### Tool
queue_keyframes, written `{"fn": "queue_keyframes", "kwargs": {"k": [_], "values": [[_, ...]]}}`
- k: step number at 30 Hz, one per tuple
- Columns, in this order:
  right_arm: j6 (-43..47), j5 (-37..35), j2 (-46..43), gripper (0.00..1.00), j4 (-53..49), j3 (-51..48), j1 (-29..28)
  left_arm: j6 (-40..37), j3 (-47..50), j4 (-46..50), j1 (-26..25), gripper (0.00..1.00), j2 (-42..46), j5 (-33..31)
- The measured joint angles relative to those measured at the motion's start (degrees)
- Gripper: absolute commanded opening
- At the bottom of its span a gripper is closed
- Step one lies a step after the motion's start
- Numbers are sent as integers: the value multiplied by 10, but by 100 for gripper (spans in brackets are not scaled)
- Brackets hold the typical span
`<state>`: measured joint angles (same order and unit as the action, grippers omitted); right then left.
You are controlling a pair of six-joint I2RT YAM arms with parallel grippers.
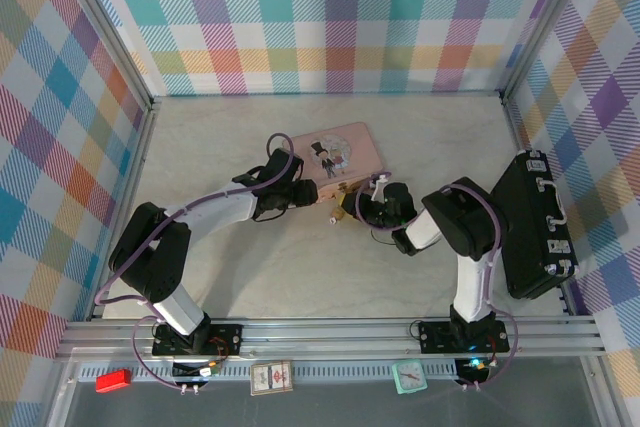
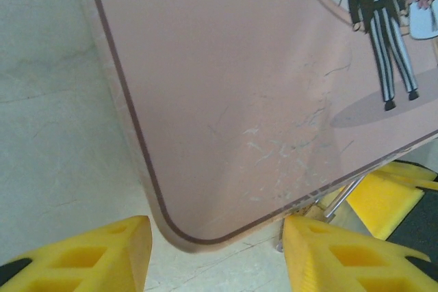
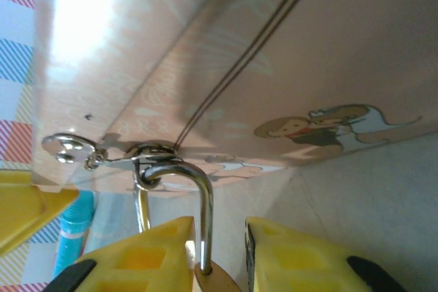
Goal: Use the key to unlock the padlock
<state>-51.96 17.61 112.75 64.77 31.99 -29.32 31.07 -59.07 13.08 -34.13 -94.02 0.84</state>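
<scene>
Part open: right tool [image 3: 219, 264] around padlock [image 3: 216, 280], brass body not yet pinched between its yellow fingers [image 3: 154, 254]. The shackle [image 3: 205, 203] points up, hooked through clasp [image 3: 154, 158] of pink tin [image 3: 287, 52]. Wide apart: left tool [image 2: 215, 261], straddling the tin's corner, gripping nothing. Tin sits on counter [image 1: 250, 277].

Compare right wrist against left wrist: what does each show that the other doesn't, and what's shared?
Right wrist, not left wrist: the padlock, brass body between the fingers of the right gripper, its shackle looped through the clasp on the pink tin side. Left wrist, not right wrist: the tin's lid from above with a striped-suit figure, and the left gripper, fingers wide apart flanking a lid corner. Shared: the pink tin and the pale table. A silver rod at the tin's edge in left wrist may be the shackle; cannot tell.
</scene>
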Motion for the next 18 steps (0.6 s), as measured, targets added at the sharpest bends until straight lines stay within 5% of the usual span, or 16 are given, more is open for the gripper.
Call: {"fn": "queue_keyframes", "kwargs": {"k": [18], "values": [[-31,-18,27,17,42,7,-12,11,8,-1,0,51,0,0]]}}
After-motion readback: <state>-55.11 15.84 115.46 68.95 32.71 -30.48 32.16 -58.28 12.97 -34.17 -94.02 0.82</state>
